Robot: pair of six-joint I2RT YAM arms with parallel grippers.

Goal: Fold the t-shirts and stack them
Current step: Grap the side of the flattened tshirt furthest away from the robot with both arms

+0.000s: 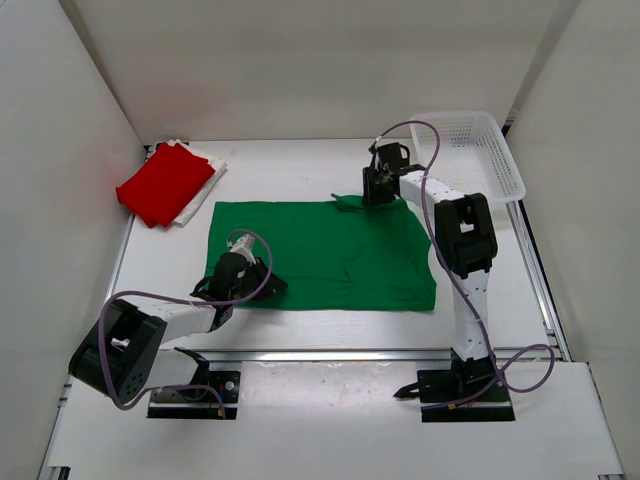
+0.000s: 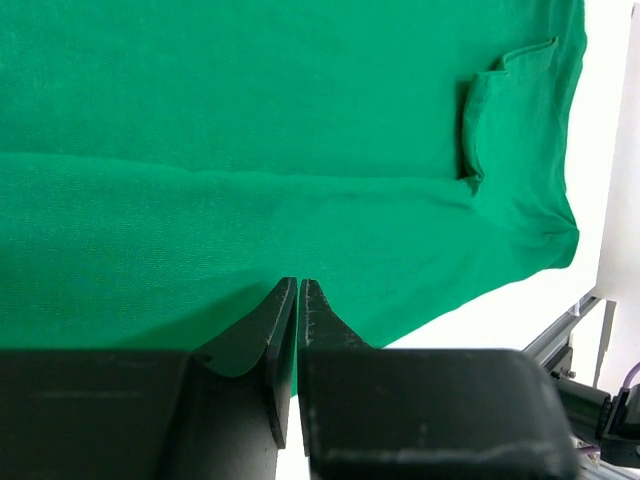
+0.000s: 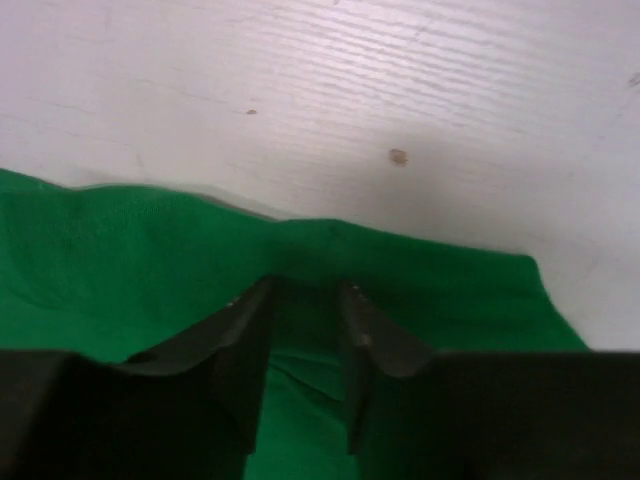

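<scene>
A robotics lab test cell, not a home: a bare white tabletop (image 1: 300, 165) is boxed in by plain white panels (image 1: 60, 120) along its left, far and right edges, an aluminium rail (image 1: 330, 353) runs along the near edge, and two cabled arms (image 1: 465, 235) are bolted there on black base plates (image 1: 185, 405)

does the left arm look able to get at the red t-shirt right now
Probably yes: the left gripper is shut but empty, just above the near edge of the green t-shirt. Only the left part of the green t-shirt and some bare table lie between it and the red t-shirt.
</scene>
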